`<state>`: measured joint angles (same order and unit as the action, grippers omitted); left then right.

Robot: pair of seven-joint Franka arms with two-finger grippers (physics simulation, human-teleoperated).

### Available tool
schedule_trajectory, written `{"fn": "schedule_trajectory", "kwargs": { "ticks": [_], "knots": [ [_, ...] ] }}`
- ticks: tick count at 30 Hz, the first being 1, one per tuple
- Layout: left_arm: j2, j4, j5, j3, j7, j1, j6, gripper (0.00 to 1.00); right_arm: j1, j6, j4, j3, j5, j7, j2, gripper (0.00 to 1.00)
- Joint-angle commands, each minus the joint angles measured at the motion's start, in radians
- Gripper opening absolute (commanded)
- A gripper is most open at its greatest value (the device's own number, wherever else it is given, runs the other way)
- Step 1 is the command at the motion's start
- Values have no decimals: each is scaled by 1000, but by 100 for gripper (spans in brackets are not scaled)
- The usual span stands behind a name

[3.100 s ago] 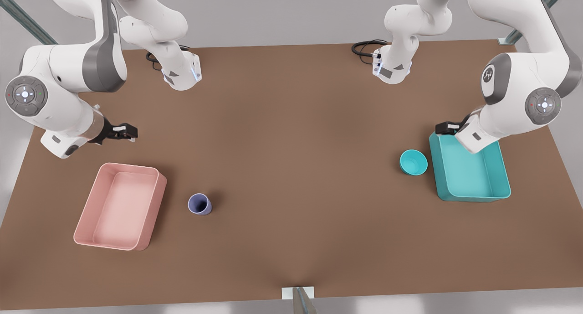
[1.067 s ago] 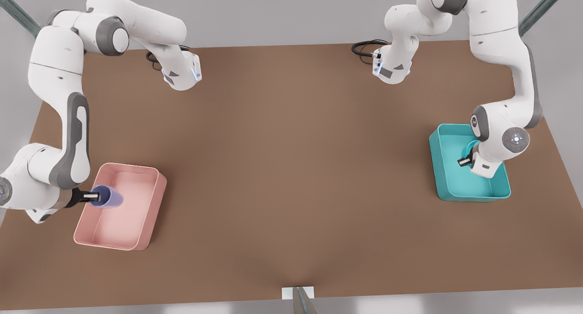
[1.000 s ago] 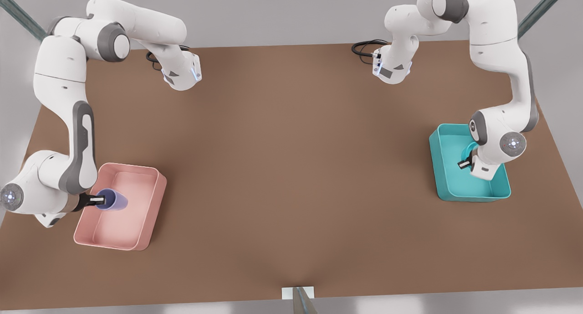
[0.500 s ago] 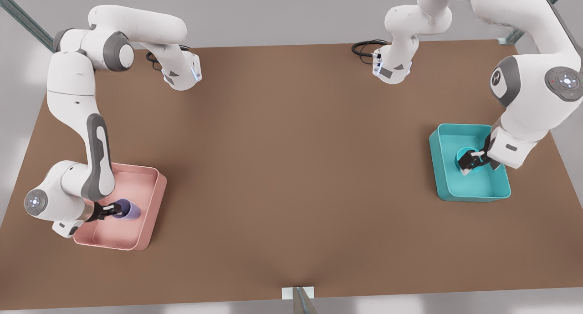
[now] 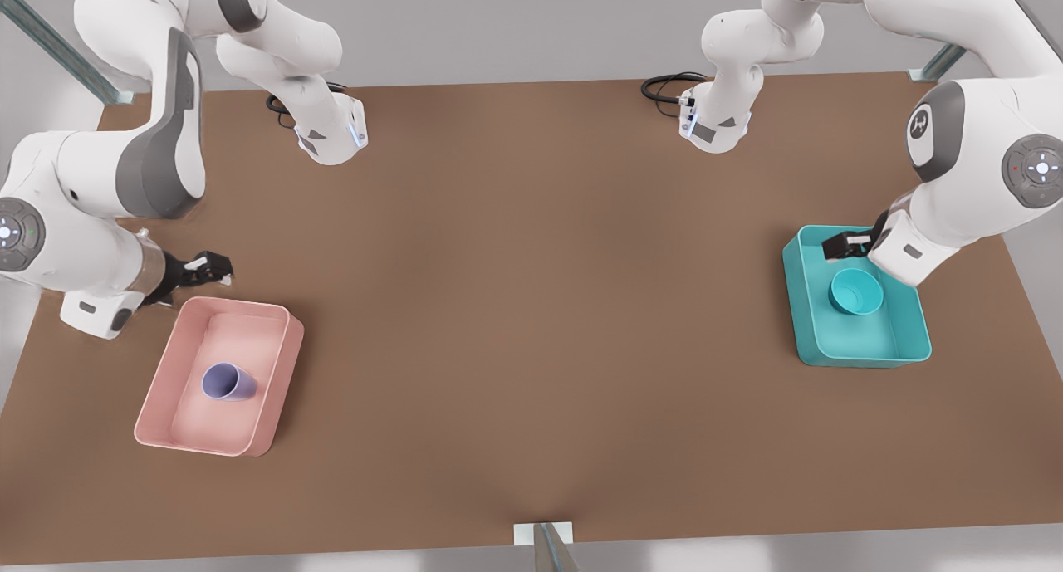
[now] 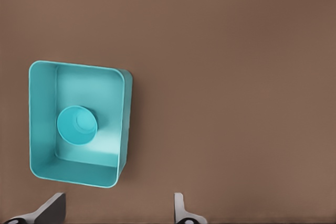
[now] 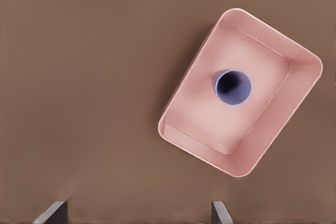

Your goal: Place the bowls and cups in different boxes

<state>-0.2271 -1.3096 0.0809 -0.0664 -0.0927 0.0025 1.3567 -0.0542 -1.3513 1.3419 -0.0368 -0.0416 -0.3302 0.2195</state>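
Front view: the lavender cup (image 5: 227, 382) stands upright in the pink box (image 5: 264, 427), mouth up, near the middle of its floor. The teal bowl (image 5: 855, 290) sits open side up in the teal box (image 5: 864, 354), near the middle. Judged from this layout, both placements are done and each item has its own box; nothing appears left except for the arms to clear away.

The cup's long axis runs vertically, as the right wrist view confirms by looking straight down into its dark mouth (image 7: 232, 87) within the pink box (image 7: 194, 148). Each box is longer than it is wide, its long side running from near to far on the bench (image 5: 531, 306).

The right claw (image 5: 208, 266) hangs empty above the bench just beyond the pink box, fingers (image 7: 52, 212) spread apart. The left claw (image 5: 843, 245) hovers empty over the far end of the teal box, fingers (image 6: 50, 209) likewise apart, with the bowl (image 6: 76, 125) and teal box (image 6: 79, 174) below.
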Motion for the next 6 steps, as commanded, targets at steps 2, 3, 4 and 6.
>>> {"fn": "schedule_trajectory", "kwargs": {
  "ticks": [2, 3, 4, 6],
  "knots": [
    [0, 0, 0, -1, 68, 1, -30, 100, -6, -6, 106, 0, -18, 350, -89, 100],
    [2, 0, 0, 0, 68, -1, -30, 100, -7, -6, 108, 0, -17, 352, -91, 100],
    [2, 1, 0, 0, 68, -1, -30, 100, -7, -5, 109, 0, -15, 352, -92, 100],
    [2, 1, 0, -1, 68, -1, -30, 100, -7, -5, 112, 0, -17, 352, -95, 100]
  ]
}}
